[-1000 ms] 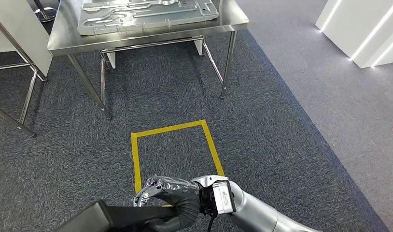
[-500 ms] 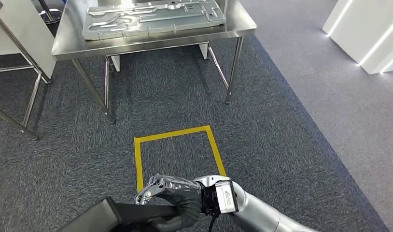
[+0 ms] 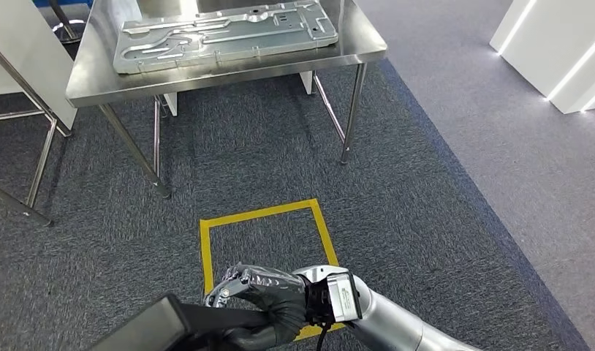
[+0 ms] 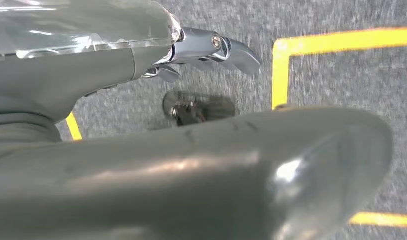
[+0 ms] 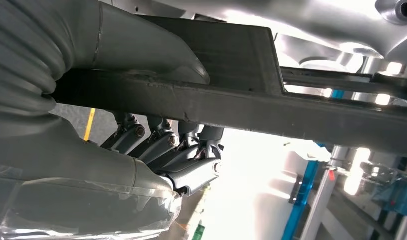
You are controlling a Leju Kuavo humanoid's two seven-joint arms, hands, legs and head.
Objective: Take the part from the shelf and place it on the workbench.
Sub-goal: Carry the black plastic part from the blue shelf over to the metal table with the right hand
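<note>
— Where is the dark flat metal part (image 3: 185,325)?
— Low over the grey carpet (image 3: 426,190), gripped by the right hand (image 3: 262,300), fingers wrapped round it.
— And the left hand (image 4: 91,55)?
— Beside the part; I cannot tell its grip.
— The steel workbench (image 3: 97,80)?
— Ahead, beyond the yellow tape square (image 3: 204,252).

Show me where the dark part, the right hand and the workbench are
dark part (image 3: 156,325), head view, on its flat upper face.
right hand (image 3: 262,296), head view, on the back of the hand.
workbench (image 3: 229,73), head view, on its bare front edge.
</note>
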